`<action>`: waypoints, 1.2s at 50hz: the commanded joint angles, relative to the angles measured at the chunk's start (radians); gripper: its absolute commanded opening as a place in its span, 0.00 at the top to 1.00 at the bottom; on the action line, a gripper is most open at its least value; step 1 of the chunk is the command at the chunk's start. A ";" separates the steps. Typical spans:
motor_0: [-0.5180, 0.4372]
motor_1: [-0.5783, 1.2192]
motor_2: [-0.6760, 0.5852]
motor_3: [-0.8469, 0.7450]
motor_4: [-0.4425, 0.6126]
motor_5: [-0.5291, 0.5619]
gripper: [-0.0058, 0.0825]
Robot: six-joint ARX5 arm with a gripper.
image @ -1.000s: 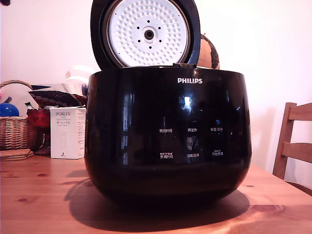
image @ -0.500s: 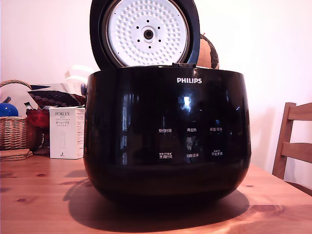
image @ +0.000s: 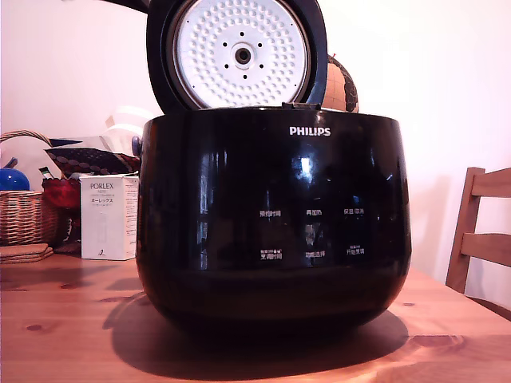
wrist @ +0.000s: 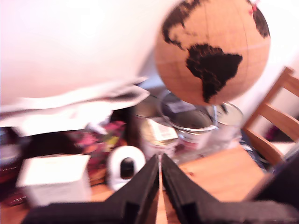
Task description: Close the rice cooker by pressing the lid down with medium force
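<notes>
The rice cooker (image: 271, 215), a large glossy black pot with white "PHILIPS" lettering, fills the middle of the exterior view on the wooden table (image: 64, 319). Its lid (image: 239, 54) stands open and upright behind the rim, and the dimpled white inner plate with its central hole faces the camera. A dark sliver (image: 128, 3) shows at the top edge beside the lid; what it is cannot be told. In the blurred wrist view my gripper (wrist: 160, 161) is shut, its black fingers (wrist: 145, 186) meeting at the tips with nothing between them. It points at clutter, not at the lid.
A cork globe (wrist: 212, 49) stands over jars (wrist: 187, 123). Near them are a white box (wrist: 53, 179) and a small white camera (wrist: 125, 168). In the exterior view a wicker basket (image: 24, 215) and a white carton (image: 108, 215) sit left of the cooker, a wooden chair (image: 479, 239) at the right.
A dark sliver has come into the exterior view's top edge, left of the lid. The scene has shifted a few pixels left. The lid stays open and upright.
</notes>
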 commanded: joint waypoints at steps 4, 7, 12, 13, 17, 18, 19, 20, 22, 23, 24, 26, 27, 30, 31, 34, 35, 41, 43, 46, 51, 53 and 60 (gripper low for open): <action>-0.002 0.060 0.077 0.006 0.098 -0.071 0.96; -0.008 0.083 0.100 0.006 0.154 -0.095 0.96; -0.023 0.102 0.119 0.010 0.245 -0.140 0.96; -0.029 0.105 0.119 0.010 0.245 -0.141 0.96; -0.049 0.108 0.119 0.002 0.267 -0.141 0.96; -0.055 0.108 0.119 -0.001 0.267 -0.141 0.96; -0.061 0.109 0.119 -0.003 0.267 -0.141 0.96; -0.066 0.112 0.119 -0.003 0.267 -0.140 0.96; -0.077 0.114 0.119 -0.005 0.267 -0.140 0.96; -0.081 0.114 0.119 -0.006 0.266 -0.138 0.96; -0.085 0.114 0.119 -0.006 0.266 -0.137 0.96; -0.092 0.117 0.119 -0.006 0.265 -0.137 0.96; -0.096 0.121 0.119 -0.005 0.263 -0.137 0.96; -0.099 0.127 0.119 -0.010 0.262 -0.137 0.96; -0.099 0.127 0.119 -0.016 0.262 -0.137 0.96; -0.099 0.133 0.119 -0.031 0.262 -0.137 0.96; -0.099 0.135 0.119 -0.038 0.262 -0.137 0.96; -0.099 0.140 0.119 -0.091 0.265 -0.125 0.96; -0.099 0.140 0.119 -0.118 0.268 -0.122 0.96; -0.101 0.140 0.119 -0.152 0.275 -0.105 0.96; -0.119 0.140 0.119 -0.201 0.306 -0.085 0.96; -0.130 0.140 0.119 -0.227 0.319 -0.074 0.96; -0.191 0.140 0.119 -0.315 0.312 -0.003 0.96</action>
